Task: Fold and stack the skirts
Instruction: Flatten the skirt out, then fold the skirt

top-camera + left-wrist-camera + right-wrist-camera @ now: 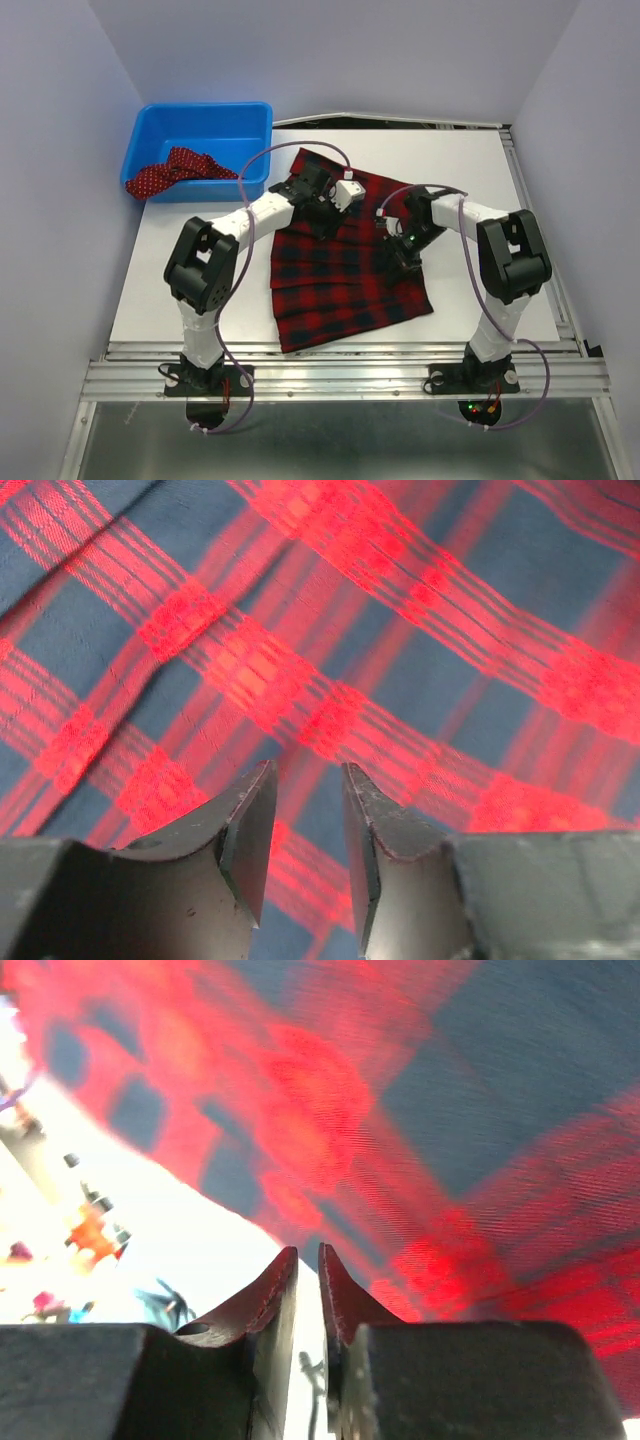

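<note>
Top external, where are the skirts? — mk
Mid-table point(470, 165): plaid skirt point(340, 285), spread flat, narrow end far, wide hem toward the arm bases. Far left: polka-dot skirt point(175, 170), bunched over the near-left rim of the blue bin point(215, 108), part inside and part hanging outside. Well apart from the plaid. — jl
State of left gripper point(308, 772)? — mk
Over the far part of the plaid, pointing down at it. Left wrist view: fingers point(245, 830) parted to a narrow gap, nothing between them, tartan fills everything behind. — jl
And right gripper point(310, 1252)? — mk
At the plaid's right edge. Right wrist view: fingers point(260, 1310) almost together, only a thin slit, white table showing through it. The cloth edge runs right up to the tips. No fabric is pinched. — jl
Stacked? — mk
No. Plaid unfolded. — jl
</note>
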`<state>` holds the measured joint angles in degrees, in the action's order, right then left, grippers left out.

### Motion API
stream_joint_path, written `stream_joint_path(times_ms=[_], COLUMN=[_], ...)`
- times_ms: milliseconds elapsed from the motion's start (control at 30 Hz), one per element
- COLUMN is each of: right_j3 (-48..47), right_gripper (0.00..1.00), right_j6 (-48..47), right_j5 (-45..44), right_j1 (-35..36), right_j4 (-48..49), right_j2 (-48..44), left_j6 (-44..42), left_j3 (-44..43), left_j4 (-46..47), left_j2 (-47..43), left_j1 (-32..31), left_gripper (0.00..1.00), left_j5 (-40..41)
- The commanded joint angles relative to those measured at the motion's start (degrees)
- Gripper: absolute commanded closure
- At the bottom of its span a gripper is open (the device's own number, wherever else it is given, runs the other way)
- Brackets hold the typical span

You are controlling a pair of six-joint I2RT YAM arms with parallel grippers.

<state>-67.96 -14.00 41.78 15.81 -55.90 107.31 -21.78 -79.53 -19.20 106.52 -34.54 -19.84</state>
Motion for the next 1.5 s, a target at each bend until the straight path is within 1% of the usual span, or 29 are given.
stream_joint_path(times_ms=[0,67,133,200,233,267,367,500,533,600,633,667,700,733,767,833,967,1067,1133,1167,1200,1233,1267,1300,1333,1367,1400,1433,1467], right_j3=[-9.01,-12.7,-14.03,-14.56,-14.74,-15.09,-16.75,-16.06,-14.15,-11.5,-8.62,-7.28,-6.05,-5.0,-3.59,-3.05,-2.44,-1.47,-2.25,-3.3,-6.62,-8.83,-11.11,-13.66,-16.38,-21.98,-24.73,-27.46,-32.79], right_gripper=[0.8,0.78,0.77,0.76,0.76,0.75,0.75,0.76,0.76,0.76,0.76,0.76,0.76,0.75,0.75,0.75,0.75,0.74,0.73,0.73,0.7,0.69,0.59,0.53,0.47,0.39,0.35,0.33,0.32], right_j6=[-2.88,-0.43,1.34,2.39,2.57,2.57,2.31,-0.49,-1.29,-4.18,-5.85,-5.86,-7.43,-7.97,-9.19,-10.34,-14.82,-16.76,-17.47,-17.29,-16.25,-15.8,-15.53,-14.84,-14.31,-13.61,-12.9,-11.59,-11.05], right_j5=[8.06,5.78,1.14,-1.51,-5.53,-6.7,-9.69,-14.61,-17.06,-19.01,-20.41,-20.86,-21.21,-21.56,-21.56,-20.96,-17.62,-14.62,-14.36,-14.27,-14.01,-14.01,-13.66,-13.31,-13.13,-12.69,-12.6,-12.77,-13.21], right_j1=[-1.14,-3.23,-5.17,-5.7,-5.71,-5.71,-5.71,-5.71,-5.71,-5.71,-5.71,-5.71,-5.71,-5.71,-5.71,-5.71,-5.18,-5.18,-5.18,-5.18,-5.7,-6.49,-7.11,-7.72,-8.34,-9.56,-10.1,-10.1,-10.62], right_j4=[-9.66,-6.18,0.66,5.16,7.71,11.82,15.46,15.91,16.17,16.26,16.52,16.79,16.96,17.05,16.96,15.92,9.07,6.07,6.06,6.07,5.89,5.89,6.06,6.24,6.5,7.37,7.82,8.17,8.44], right_j2=[-1.76,-2.1,-2.8,-2.89,-2.81,-2.02,1.83,6.07,6.33,5.99,5.46,4.85,3.62,3.0,2.65,1.94,0.54,-2.79,-5.17,-6.13,-7.36,-7.64,-7.64,-7.03,-6.33,-5.28,-3.96,-0.73,1.22], left_j6=[0.95,1.21,1.48,1.3,0.87,0.78,-0.01,-1.68,-2.12,-4.23,-4.93,-5.55,-6.77,-7.48,-8.1,-9.68,-11.09,-11.79,-12.75,-13.89,-15.99,-17.14,-18.29,-20.39,-20.67,-20.67,-20.24,-19.88,-19.62], left_j3=[-5.11,-5.2,-4.85,-4.32,-4.06,-3.97,-3.53,-3.36,-2.92,-1.87,-0.29,0.77,1.65,3.48,4.2,6.82,10.79,12.12,9.94,8.53,4.51,2.03,-1.21,-4.64,-8.5,-16.11,-19.84,-23.88,-30.79], left_j4=[-1.8,-1.37,-1.1,-0.93,-0.93,-0.84,-0.75,-1.1,-1.45,-1.89,-2.41,-2.68,-3.12,-4.6,-5.49,-7.33,-10.06,-11.38,-13.22,-16.19,-17.7,-19.37,-22.86,-24.64,-25.79,-26.76,-26.85,-26.94,-26.51], left_j2=[2.11,2.03,1.68,1.67,1.85,2.11,3.69,5.1,5.28,5.45,5.54,5.54,5.63,5.72,5.8,5.46,3.52,1.33,0.19,-0.34,-1.13,-1.49,-1.49,-0.88,-0.35,0.35,1.31,3.58,4.91], left_j1=[0.18,0.18,0.44,0.44,0.44,0.44,0.44,0.09,-0.08,-1.4,-2.01,-2.71,-4.11,-4.82,-5.79,-8.94,-13.52,-14.5,-14.06,-13.62,-11.97,-10.64,-8.98,-5.22,-3.18,-1.25,0.6,3.58,4.91], left_gripper=[0.57,0.57,0.57,0.57,0.57,0.57,0.57,0.59,0.6,0.64,0.69,0.69,0.76,0.78,0.83,0.86,0.94,0.95,0.92,0.89,0.78,0.71,0.66,0.57,0.54,0.5,0.42,0.4,0.38], left_j5=[0.5,0.76,0.85,0.85,1.02,1.37,2.08,2.43,2.78,2.78,3.13,3.14,2.87,1.74,1.12,0.59,-2.49,-2.67,-2.66,-3.8,-4.33,-5.2,-7.74,-9.07,-10.56,-12.66,-13.38,-13.82,-13.83])
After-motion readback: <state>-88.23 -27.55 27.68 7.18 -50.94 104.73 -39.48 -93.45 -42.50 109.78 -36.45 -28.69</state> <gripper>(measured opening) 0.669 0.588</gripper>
